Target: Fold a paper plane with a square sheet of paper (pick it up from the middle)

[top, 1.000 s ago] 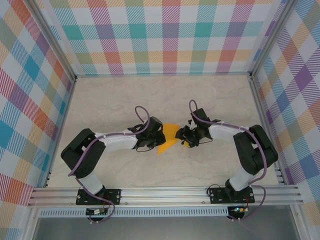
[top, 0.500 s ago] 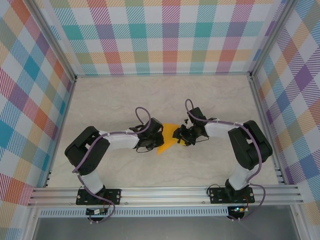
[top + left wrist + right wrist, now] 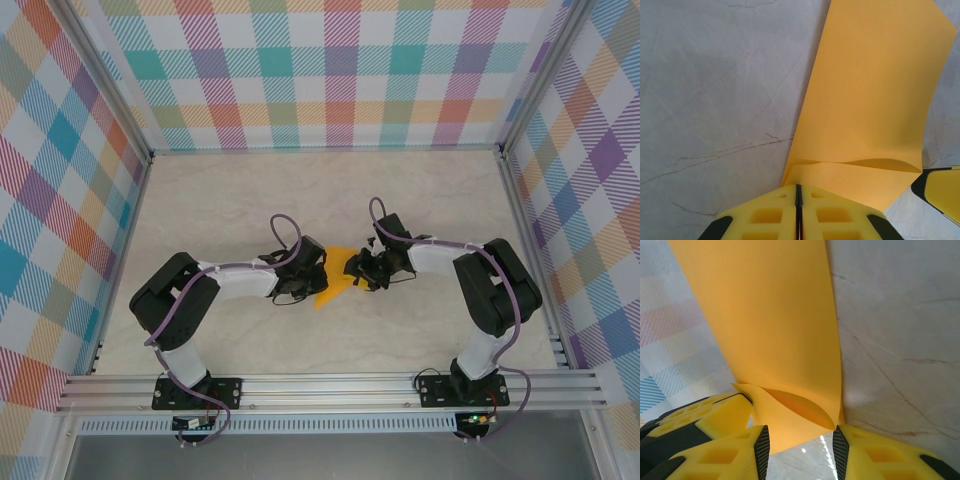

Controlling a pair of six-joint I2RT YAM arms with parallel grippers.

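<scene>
White arms (image 3: 240, 280) with black joints, looping purple cables (image 3: 285, 222), yellow black-edged pincer fingers (image 3: 770, 215)

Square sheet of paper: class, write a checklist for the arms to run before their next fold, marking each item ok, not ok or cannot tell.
1. The left gripper shut on the square sheet of paper: ok.
2. The right gripper pinching it: not ok, jaws apart around a loose curl.
3. Fold pressed flat: not ok, it bulges.
4. Visible paper untorn: ok.
5. Edges aligned: cannot tell.
</scene>
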